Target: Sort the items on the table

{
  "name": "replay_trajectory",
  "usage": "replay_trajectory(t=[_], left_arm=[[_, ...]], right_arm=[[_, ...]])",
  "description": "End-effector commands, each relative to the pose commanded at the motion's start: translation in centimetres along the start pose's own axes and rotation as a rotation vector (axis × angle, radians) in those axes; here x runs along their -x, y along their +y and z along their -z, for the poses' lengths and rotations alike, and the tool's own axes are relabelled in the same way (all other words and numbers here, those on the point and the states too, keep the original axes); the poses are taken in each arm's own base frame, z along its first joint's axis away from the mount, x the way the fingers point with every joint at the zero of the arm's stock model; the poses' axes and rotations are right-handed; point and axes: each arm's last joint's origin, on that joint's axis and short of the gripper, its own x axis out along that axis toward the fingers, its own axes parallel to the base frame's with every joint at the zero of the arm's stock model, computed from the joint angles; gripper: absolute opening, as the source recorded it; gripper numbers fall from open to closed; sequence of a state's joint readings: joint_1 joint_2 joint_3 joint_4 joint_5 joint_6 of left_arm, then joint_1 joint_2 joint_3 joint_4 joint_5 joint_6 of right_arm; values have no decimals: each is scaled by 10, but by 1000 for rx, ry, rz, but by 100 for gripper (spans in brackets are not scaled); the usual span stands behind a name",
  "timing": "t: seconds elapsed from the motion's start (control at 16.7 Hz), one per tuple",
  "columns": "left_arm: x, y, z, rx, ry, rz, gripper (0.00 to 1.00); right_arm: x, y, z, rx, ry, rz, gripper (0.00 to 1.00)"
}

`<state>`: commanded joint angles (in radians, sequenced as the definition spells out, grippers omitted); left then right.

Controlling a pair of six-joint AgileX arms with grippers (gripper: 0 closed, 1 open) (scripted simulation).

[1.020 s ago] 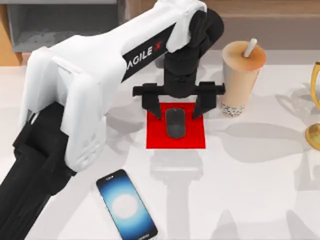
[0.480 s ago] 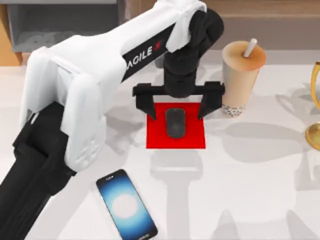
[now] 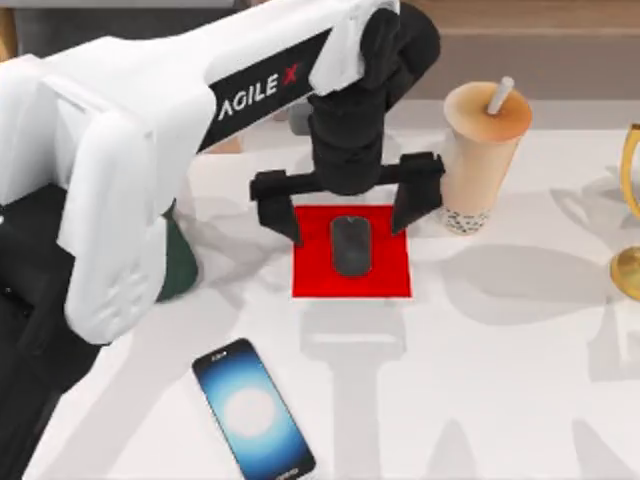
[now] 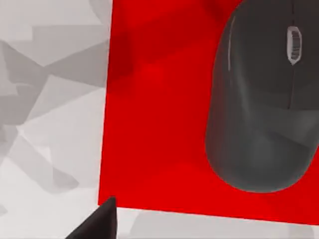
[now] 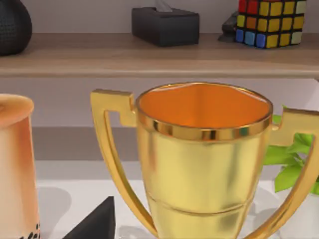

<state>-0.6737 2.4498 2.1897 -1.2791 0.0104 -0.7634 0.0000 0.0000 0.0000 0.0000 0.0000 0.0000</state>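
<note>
Left end effector [image 3: 346, 212] risen, open above mouse [image 3: 351, 245]; scroll wheel [image 4: 294, 45] visible.

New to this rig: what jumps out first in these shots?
The big white left arm reaches in from the top view's left, its tool open above the dark mouse on the red mat mid-table. A lit phone lies near the front edge, and a gold trophy looms close in the right wrist view.

My large flat plain white tabletop [image 3: 500, 380] carries a flat red square mat [image 3: 385, 275] near the middle, a black smartphone with glowing screen [image 3: 252, 410] at the near edge, a tall peach bubble tea cup [image 3: 478, 165], and a gold trophy [image 3: 630, 260] at the right.
</note>
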Motion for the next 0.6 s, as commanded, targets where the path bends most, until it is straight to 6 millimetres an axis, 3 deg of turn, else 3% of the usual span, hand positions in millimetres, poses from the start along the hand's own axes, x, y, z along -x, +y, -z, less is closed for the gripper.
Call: replay_trajectory(t=[0.3,0.6], left_arm=[[29,25,48,134,-23,41,100],[24,68,107,275,3,6,100]], right_arm=[[0,0,0,0,0,0,100],[0,0,0,0,0,0,100]])
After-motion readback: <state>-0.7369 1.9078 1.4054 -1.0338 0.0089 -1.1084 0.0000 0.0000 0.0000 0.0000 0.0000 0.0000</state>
